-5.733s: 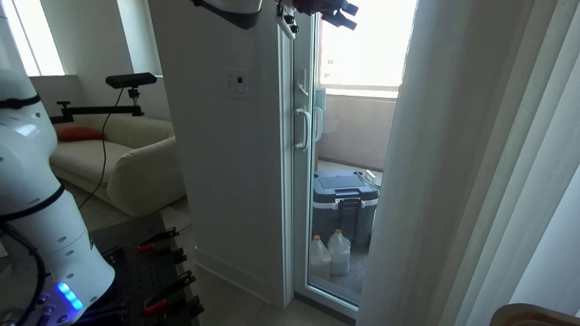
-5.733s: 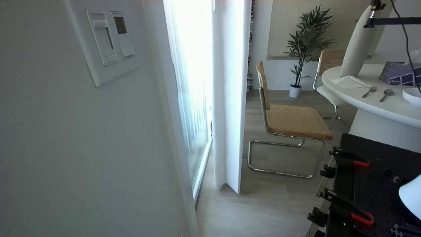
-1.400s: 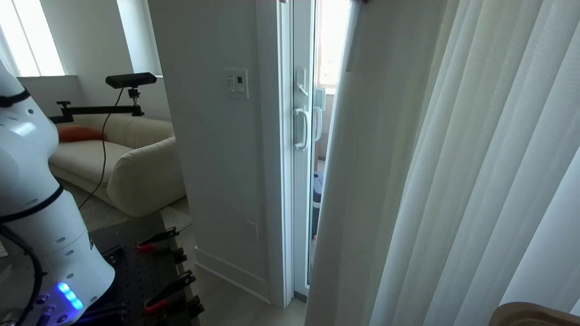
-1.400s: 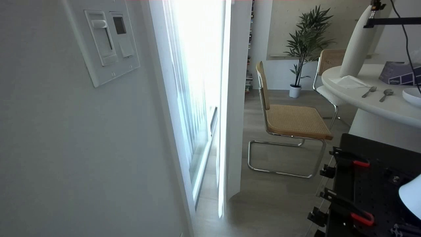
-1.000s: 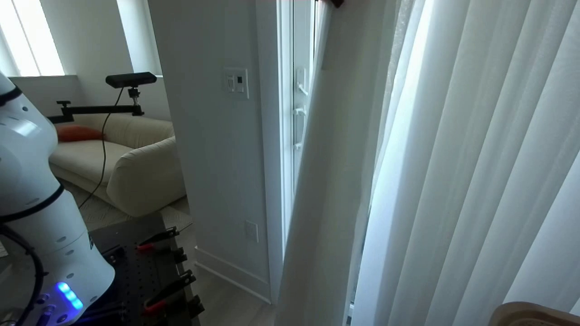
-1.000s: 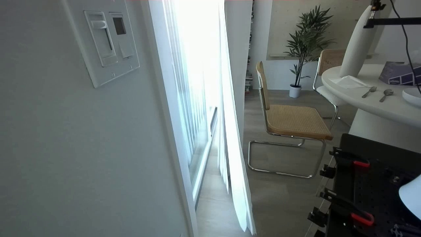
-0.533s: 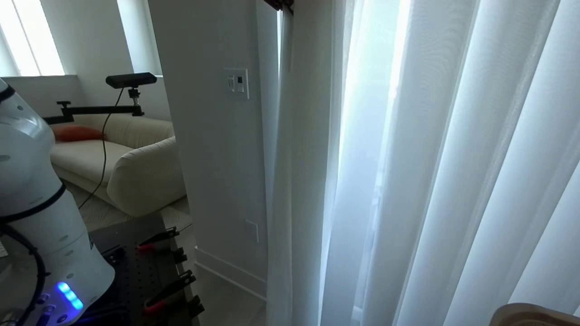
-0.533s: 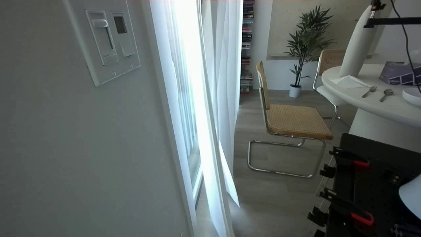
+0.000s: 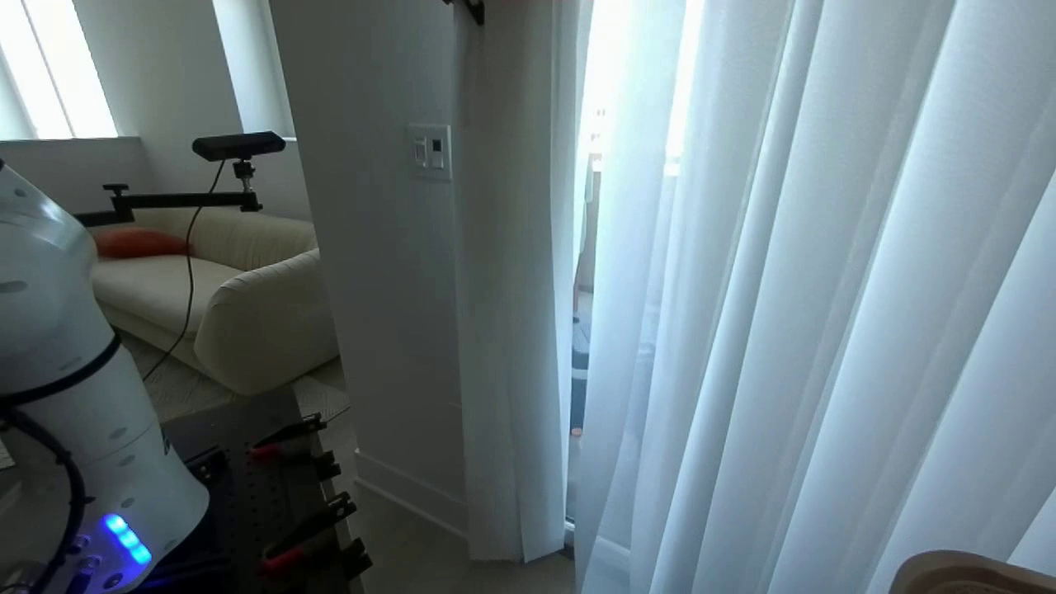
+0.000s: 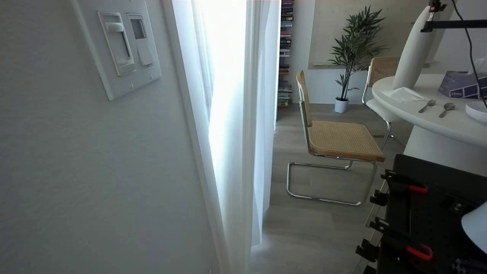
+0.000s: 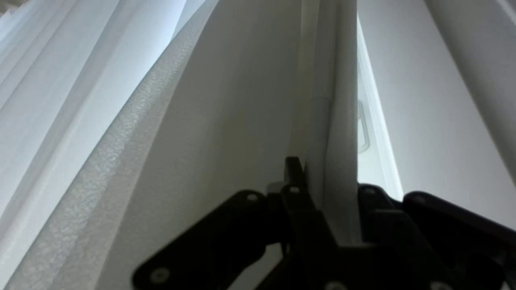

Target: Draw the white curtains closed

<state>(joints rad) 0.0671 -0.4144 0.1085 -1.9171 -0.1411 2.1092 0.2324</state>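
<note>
1. We should pull slowly and level toward 9 o'clock; in an exterior view the tall, pleated, sheer white fabric curtains (image 9: pixel 742 330) hang from centre to 3 o'clock.
2. Our black two-fingered pincer (image 11: pixel 332 181) pinches their leading edge.
3. Our glossy white arm (image 9: pixel 58 322) rises from 8 o'clock, leaning toward 9.

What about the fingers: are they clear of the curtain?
No: in the wrist view, part of the curtain runs between the fingers.

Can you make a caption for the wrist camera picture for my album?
A fold of long, pleated, sheer white fabric curtains runs between black, jointed robot jaws.
</note>
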